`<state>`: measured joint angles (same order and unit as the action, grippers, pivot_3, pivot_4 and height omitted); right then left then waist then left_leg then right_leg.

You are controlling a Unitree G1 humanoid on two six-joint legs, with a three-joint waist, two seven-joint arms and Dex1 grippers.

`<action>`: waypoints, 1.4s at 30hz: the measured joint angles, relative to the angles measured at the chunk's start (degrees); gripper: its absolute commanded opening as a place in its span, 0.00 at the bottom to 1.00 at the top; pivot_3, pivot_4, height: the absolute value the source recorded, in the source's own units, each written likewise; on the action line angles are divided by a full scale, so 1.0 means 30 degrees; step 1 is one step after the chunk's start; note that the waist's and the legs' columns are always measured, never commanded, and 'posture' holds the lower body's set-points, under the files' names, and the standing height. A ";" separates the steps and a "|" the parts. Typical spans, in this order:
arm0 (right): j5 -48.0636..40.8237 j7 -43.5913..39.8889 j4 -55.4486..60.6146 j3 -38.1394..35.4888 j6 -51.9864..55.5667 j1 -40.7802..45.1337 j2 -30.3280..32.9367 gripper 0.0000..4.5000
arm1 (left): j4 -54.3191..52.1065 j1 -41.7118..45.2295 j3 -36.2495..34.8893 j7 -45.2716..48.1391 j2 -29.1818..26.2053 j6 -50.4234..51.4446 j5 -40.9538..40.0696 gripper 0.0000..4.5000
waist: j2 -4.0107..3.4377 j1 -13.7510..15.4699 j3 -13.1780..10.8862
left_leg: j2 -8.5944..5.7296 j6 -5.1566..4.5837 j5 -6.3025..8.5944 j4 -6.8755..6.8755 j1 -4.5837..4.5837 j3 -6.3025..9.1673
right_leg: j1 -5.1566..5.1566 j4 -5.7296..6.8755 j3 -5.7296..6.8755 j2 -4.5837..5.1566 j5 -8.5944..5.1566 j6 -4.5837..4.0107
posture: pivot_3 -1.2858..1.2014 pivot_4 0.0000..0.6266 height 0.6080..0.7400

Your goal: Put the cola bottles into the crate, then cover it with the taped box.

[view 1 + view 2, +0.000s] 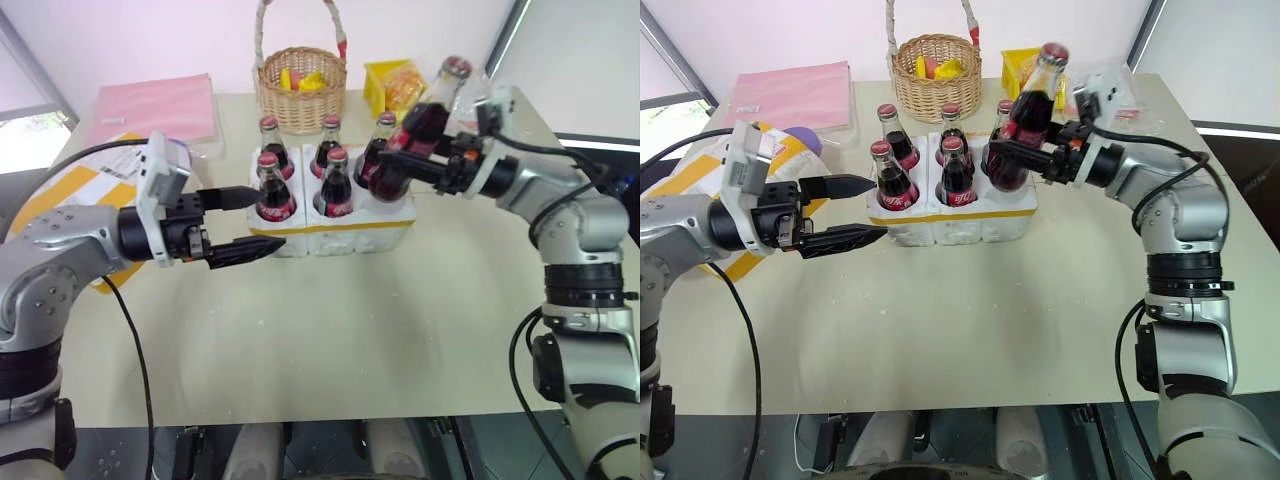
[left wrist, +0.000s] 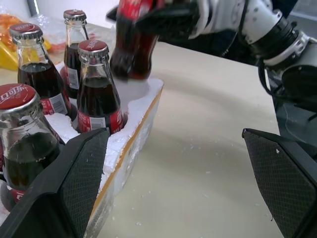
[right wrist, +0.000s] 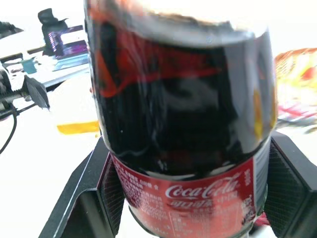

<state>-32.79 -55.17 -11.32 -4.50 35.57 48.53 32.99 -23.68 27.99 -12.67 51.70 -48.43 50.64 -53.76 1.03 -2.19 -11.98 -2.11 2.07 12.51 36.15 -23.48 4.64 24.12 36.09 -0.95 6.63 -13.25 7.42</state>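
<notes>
The right gripper [image 1: 402,165] clamps the sixth cola bottle [image 1: 425,120], tilted (cap leaning away), just above the crate [image 1: 340,226] and its last empty well; the left gripper [image 1: 243,222] waits wide open beside the crate's near corner.

Dark cola bottles [image 1: 896,178] with red caps and red labels stand in a white crate [image 1: 958,222] banded yellow. Behind the crate: a tan wicker basket [image 1: 933,66] and a pink folder [image 1: 790,93].

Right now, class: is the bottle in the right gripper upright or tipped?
Tipped. The bottle leans in the right gripper, cap higher and farther right than its base, which hangs over the crate's near-right well, not yet seated.
</notes>
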 measured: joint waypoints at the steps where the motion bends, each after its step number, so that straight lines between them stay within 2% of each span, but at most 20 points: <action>1: 0.0214 0.0022 -0.0166 0.0087 -0.0238 0.0000 -0.0160 0.64 | 0.0000 -0.0038 -0.0016 -0.0052 -0.0003 0.0011 -0.0082 1.00 | 0.0000 -0.0001 0.0000 | -0.0001 0.0000 0.0000 -0.0002 -0.0003 0.0001 | 0.0004 -0.0001 0.0000 0.0001 0.0000 0.0000 | 0.52 0.24 0.98; 6: 0.1540 0.0286 -0.1411 0.0770 -0.1593 -0.0039 -0.1000 0.64 | -0.0079 -0.0069 -0.0061 -0.0419 -0.0082 0.0018 -0.0271 1.00 | -0.0001 -0.0055 0.0000 | -0.0002 0.0002 -0.0001 -0.0003 -0.0006 0.0001 | 0.0022 0.0016 0.0001 0.0000 0.0001 -0.0001 | 0.52 0.24 0.98; 16: 0.3010 -0.0176 -0.1966 0.1510 -0.2875 -0.1476 -0.1070 0.64 | -0.0080 -0.0068 -0.0235 -0.0710 -0.0226 0.0016 -0.0638 1.00 | -0.0003 -0.0065 -0.0001 | -0.0002 0.0003 -0.0001 -0.0005 -0.0005 -0.0003 | 0.0024 0.0016 -0.0003 -0.0001 0.0001 -0.0001 | 0.52 0.24 0.98; 19: 0.3254 -0.0405 -0.1964 0.1586 -0.3326 -0.1502 -0.1069 0.97 | -0.0078 -0.0074 -0.0279 -0.0715 -0.0235 0.0007 -0.0645 1.00 | 0.0001 -0.0064 0.0002 | -0.0001 0.0003 -0.0001 -0.0006 -0.0002 0.0002 | 0.0021 0.0016 0.0000 -0.0003 0.0001 -0.0001 | 0.52 0.24 0.98; 28: 0.3528 -0.0801 -0.2026 0.1602 -0.3608 -0.1502 -0.1170 0.99 | -0.0087 -0.0702 -0.0487 -0.0745 -0.0241 -0.0124 -0.0610 1.00 | 0.0003 -0.0095 0.0003 | 0.0002 0.0003 -0.0002 -0.0002 0.0009 0.0002 | 0.0012 0.0018 -0.0001 -0.0007 0.0002 -0.0002 | 0.52 0.24 0.98; 33: 0.2839 -0.2831 -0.0906 0.1350 -0.2589 -0.1571 0.1016 0.99 | -0.0811 -0.1802 -0.1317 -0.1222 -0.0780 -0.0124 -0.0603 1.00 | -0.0001 -0.0017 0.0000 | -0.0001 0.0003 -0.0001 -0.0005 -0.0002 0.0002 | 0.0015 0.0007 -0.0001 0.0000 0.0001 -0.0003 | 0.52 0.24 0.98; 38: 0.1519 -0.5170 0.0748 -0.0148 -0.1741 -0.1742 0.4435 0.99 | -0.1648 -0.3908 -0.4154 -0.1840 -0.2127 -0.0100 -0.0532 1.00 | -0.0001 -0.0050 0.0000 | 0.0007 0.0003 0.0001 -0.0008 0.0003 -0.0002 | 0.0014 0.0005 0.0000 0.0001 -0.0003 -0.0007 | 0.52 0.24 0.98; 42: 0.0093 -0.6973 0.1086 -0.1083 -0.0497 -0.1552 0.6364 0.99 | -0.3287 -0.8407 -0.7639 -0.1403 -0.3506 -0.0794 0.2056 1.00 | -0.0013 -0.0187 -0.0005 | 0.0029 0.0000 0.0003 -0.0051 0.0030 -0.0066 | 0.0041 0.0000 -0.0036 0.0000 -0.0041 -0.0077 | 0.52 0.24 0.98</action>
<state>-32.51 -76.09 -8.06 -7.75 34.08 43.88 52.08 -33.54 2.77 -35.59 47.49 -58.95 48.26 -47.59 0.99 -2.76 -12.00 -2.02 2.07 12.52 35.99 -23.39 4.45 24.24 36.09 -1.05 6.63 -13.37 7.19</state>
